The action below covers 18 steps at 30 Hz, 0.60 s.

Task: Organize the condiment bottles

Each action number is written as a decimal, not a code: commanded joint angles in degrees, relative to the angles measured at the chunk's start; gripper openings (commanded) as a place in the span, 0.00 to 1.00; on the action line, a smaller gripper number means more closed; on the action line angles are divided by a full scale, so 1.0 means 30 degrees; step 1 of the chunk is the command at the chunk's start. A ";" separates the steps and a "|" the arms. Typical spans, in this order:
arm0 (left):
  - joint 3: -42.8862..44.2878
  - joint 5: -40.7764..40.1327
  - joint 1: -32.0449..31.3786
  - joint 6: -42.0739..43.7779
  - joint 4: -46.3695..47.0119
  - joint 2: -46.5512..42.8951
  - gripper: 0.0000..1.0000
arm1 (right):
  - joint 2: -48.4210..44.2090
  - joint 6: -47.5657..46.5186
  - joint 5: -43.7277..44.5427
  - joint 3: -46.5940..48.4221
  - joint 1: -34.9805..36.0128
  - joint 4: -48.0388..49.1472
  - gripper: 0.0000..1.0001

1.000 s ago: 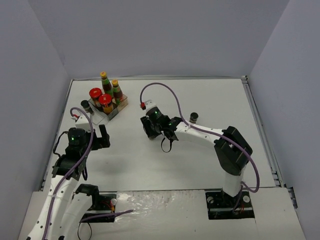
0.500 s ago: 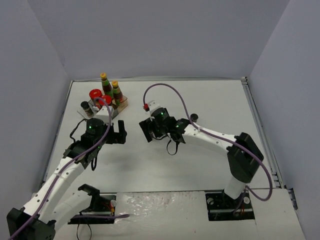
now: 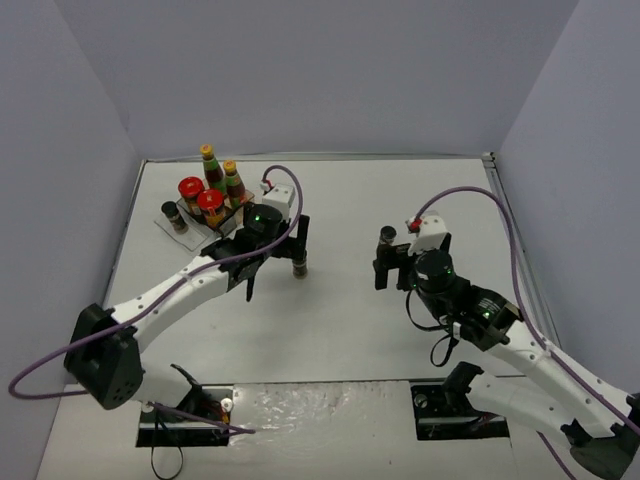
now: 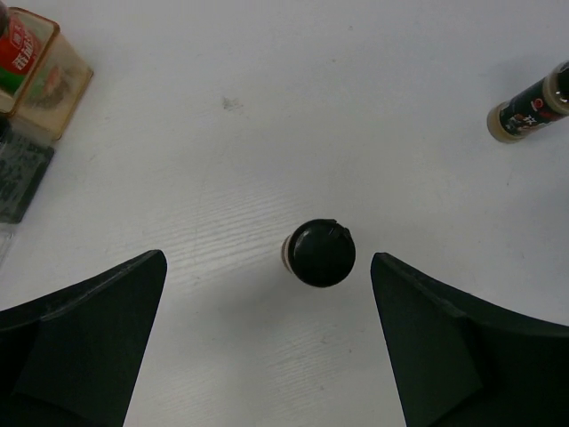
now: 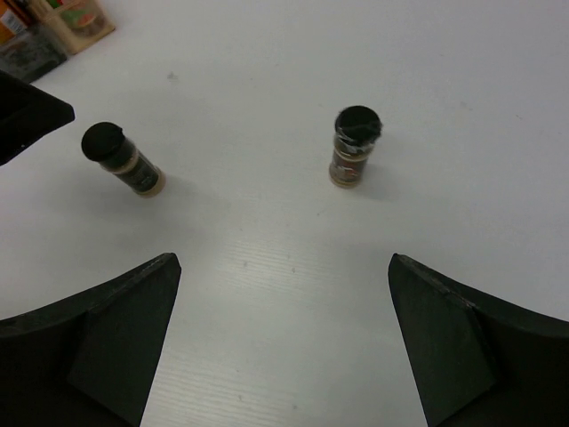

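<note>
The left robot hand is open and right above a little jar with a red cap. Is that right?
Almost. The left gripper is open and right above a little jar, but the jar's cap is black, not red. The left wrist view shows this.

You have swung your left arm out from the left side toward the middle of the table [image 3: 350, 330]. The left gripper [image 4: 267, 260] now hangs spread wide over a black-capped spice jar [image 3: 299, 267]. That jar stands uncovered at the spot where your right gripper [image 3: 392, 262] was a second ago. Your right arm has pulled back to its own side, and its fingers are now apart just beside the second spice jar [image 3: 387, 235].
</note>
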 commanded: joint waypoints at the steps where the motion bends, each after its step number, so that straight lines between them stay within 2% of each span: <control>1: 0.2069 -0.1114 -0.0889 -0.0177 0.1778 0.2601 0.97 | -0.3416 0.1215 0.2102 -0.0927 -0.0654 -0.0852 1.00; 9: 0.3012 -0.2520 -0.1649 -0.1165 0.1307 0.4804 0.90 | -0.4005 0.1026 0.1993 -0.0982 -0.0756 -0.1441 1.00; 15: 0.3286 -0.3035 -0.1868 -0.1627 0.0461 0.5473 0.78 | -0.3762 0.0854 0.1916 -0.0986 -0.0782 -0.1416 1.00; 18: 0.3090 -0.2978 -0.1951 -0.1755 0.0623 0.5639 0.65 | -0.3720 0.0825 0.1901 -0.0986 -0.0782 -0.1416 1.00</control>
